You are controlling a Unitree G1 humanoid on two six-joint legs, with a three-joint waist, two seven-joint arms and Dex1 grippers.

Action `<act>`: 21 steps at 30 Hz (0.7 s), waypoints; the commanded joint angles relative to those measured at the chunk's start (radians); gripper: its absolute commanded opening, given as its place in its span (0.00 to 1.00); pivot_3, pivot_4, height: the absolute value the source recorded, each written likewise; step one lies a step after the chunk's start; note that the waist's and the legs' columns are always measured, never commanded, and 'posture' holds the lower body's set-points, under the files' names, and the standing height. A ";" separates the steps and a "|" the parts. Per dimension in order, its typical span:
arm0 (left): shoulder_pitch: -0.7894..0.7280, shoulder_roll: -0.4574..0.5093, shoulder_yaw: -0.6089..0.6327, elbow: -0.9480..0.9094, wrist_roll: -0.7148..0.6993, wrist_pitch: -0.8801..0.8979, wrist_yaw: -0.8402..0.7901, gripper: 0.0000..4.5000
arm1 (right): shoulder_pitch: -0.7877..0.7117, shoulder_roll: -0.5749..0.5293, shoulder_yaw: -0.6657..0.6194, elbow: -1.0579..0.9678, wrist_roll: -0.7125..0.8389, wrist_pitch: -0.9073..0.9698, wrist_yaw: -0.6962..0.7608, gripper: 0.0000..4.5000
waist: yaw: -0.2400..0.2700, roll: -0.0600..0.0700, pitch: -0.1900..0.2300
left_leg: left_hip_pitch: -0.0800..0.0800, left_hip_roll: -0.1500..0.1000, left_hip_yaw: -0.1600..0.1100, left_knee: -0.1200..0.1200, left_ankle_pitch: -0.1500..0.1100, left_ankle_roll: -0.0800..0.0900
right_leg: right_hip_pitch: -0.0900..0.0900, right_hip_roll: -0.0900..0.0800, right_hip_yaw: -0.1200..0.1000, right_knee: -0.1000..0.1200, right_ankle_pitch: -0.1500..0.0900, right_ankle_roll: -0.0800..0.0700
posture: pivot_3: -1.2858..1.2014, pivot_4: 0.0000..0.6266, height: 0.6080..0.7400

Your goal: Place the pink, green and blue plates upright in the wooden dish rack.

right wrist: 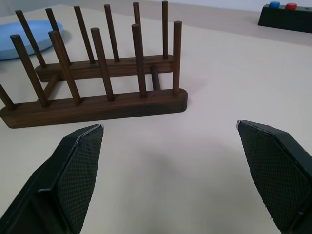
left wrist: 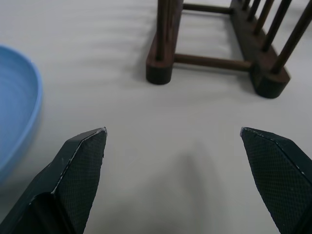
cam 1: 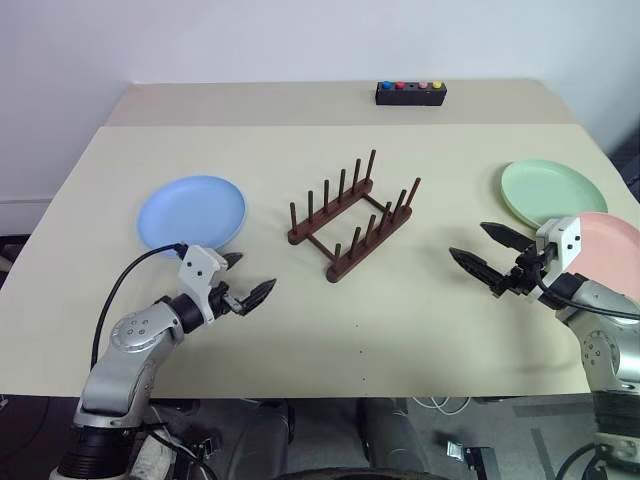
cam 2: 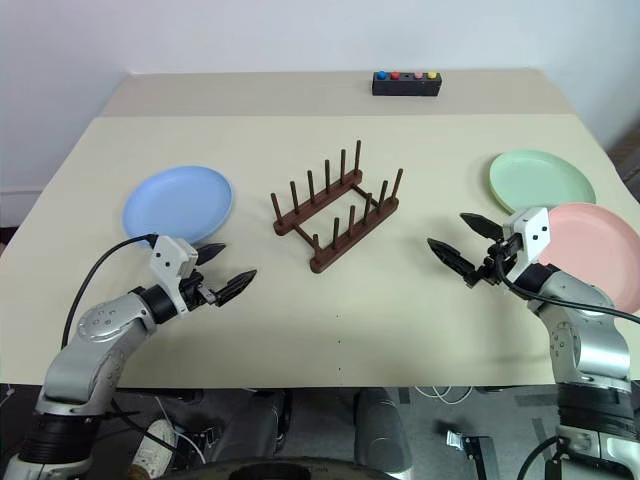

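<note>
The wooden dish rack (cam 1: 353, 216) stands empty in the middle of the table, set at a slant. Left of it the blue plate (cam 1: 191, 212) lies flat. On the right lie the green plate (cam 1: 552, 193) and, nearer the front edge, the pink plate (cam 1: 611, 250). My left gripper (cam 1: 247, 278) hovers open just in front of the blue plate, with nothing between its fingers. My right gripper (cam 1: 485, 250) is open too, pointing toward the rack from beside the pink plate. In the right wrist view the rack (right wrist: 97, 97) stands just beyond the empty fingers.
A small black box with coloured buttons (cam 1: 410, 93) sits at the far edge of the table (cam 1: 400, 330). Cables trail from both wrists.
</note>
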 commanded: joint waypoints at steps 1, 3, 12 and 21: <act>0.002 0.009 0.010 -0.044 -0.012 0.006 0.000 1.00 | -0.017 -0.007 -0.014 -0.030 0.015 -0.003 -0.001 0.99 | 0.000 0.000 0.000 | 0.000 0.000 0.000 0.000 0.000 0.000 | 0.000 0.000 0.000 0.000 0.000 0.000 | 0.52 0.24 1.00; 0.006 0.005 0.009 -0.049 -0.012 0.007 0.005 1.00 | -0.028 -0.002 -0.005 -0.021 0.010 -0.006 -0.002 0.99 | 0.000 0.000 0.000 | 0.000 0.000 0.000 0.000 0.000 0.000 | 0.000 0.000 0.000 0.000 0.000 0.000 | 0.52 0.24 1.00; 0.037 0.004 0.009 -0.072 -0.030 0.019 -0.007 1.00 | -0.026 -0.004 0.004 -0.043 0.012 0.011 0.005 0.99 | 0.000 0.000 0.000 | 0.000 0.000 0.000 0.000 0.000 0.000 | 0.000 0.000 0.000 0.000 0.000 0.000 | 0.52 0.24 1.00; 0.050 0.014 -0.019 -0.104 -0.046 0.042 -0.025 1.00 | 0.019 0.006 0.004 -0.103 0.012 0.025 -0.016 0.99 | 0.000 0.000 0.000 | 0.000 0.000 0.000 0.000 0.000 0.000 | 0.000 0.000 0.000 0.000 0.000 0.000 | 0.52 0.24 1.00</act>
